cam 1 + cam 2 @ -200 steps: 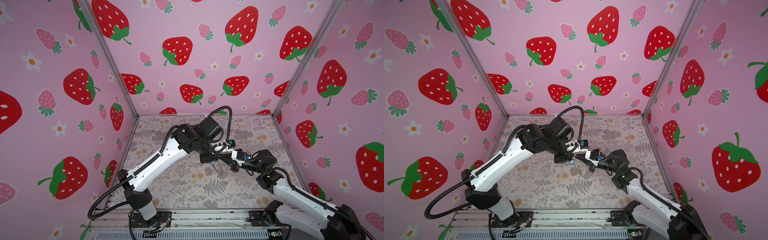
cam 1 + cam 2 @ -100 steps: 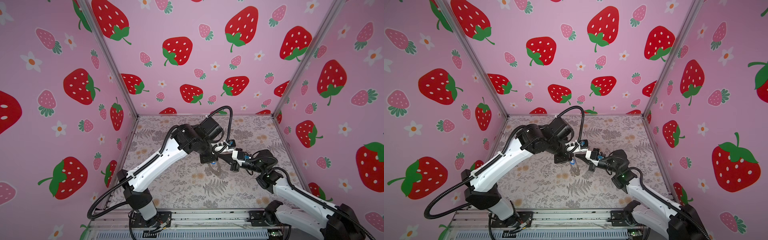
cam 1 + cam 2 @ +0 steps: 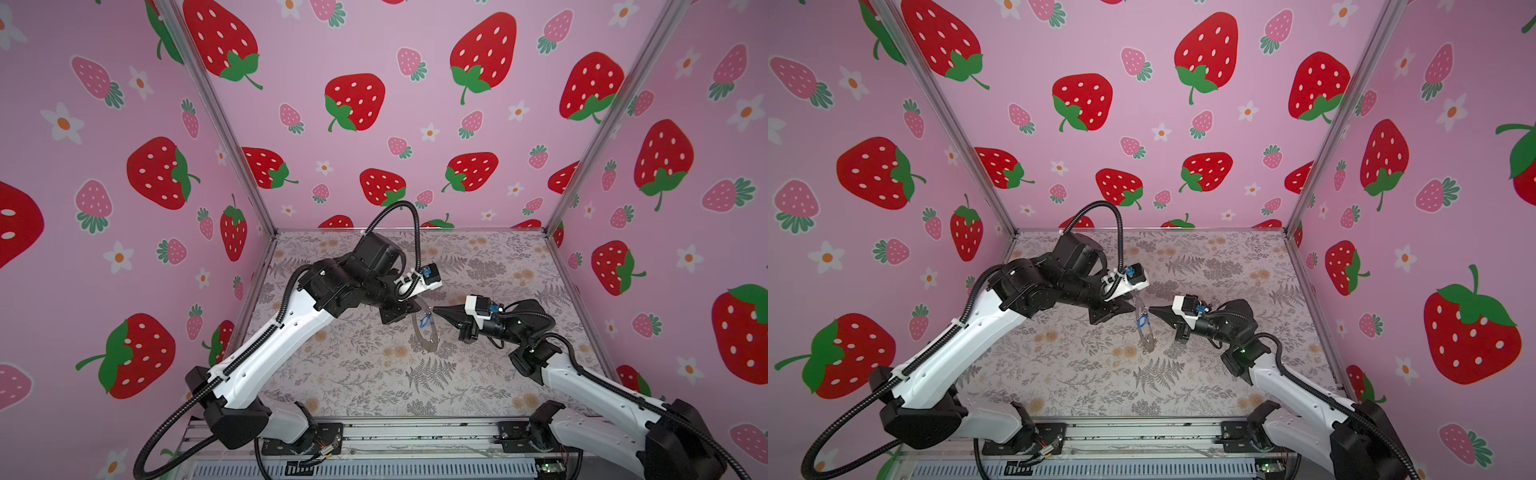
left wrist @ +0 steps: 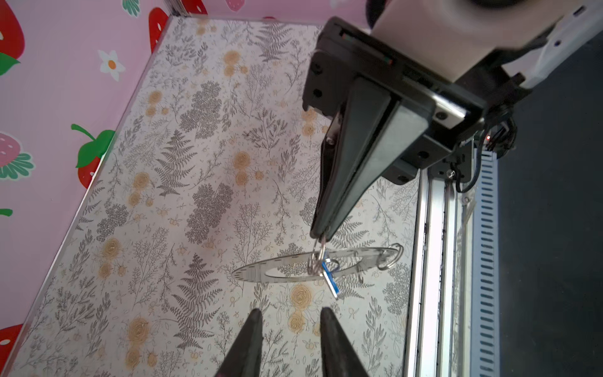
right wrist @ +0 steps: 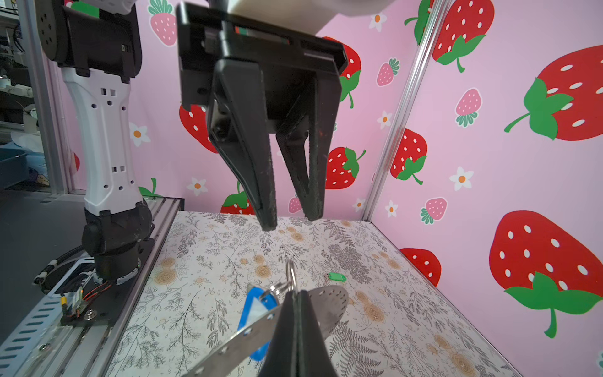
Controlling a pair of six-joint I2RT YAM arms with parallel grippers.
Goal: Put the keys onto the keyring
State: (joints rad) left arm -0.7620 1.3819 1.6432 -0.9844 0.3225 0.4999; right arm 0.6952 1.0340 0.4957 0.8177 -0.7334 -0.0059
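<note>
Having just let go, my left gripper [image 5: 290,222] stands part-open and empty beside the keyring [image 4: 261,271], which my right gripper [image 4: 321,231] pinches shut, blue key [image 4: 329,279] hanging on it, so only the green key [image 5: 336,277], lying beyond the keyring, seems left.

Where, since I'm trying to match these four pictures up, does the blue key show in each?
Top view: blue key just right of centre, against the keyring.
Top view: blue key about centre, again on the keyring.
Left wrist: blue key dangling at the keyring's rim.
Right wrist: blue key close up, behind the keyring's flat band.
Shared landmark: the keyring, seen in all four.
</note>
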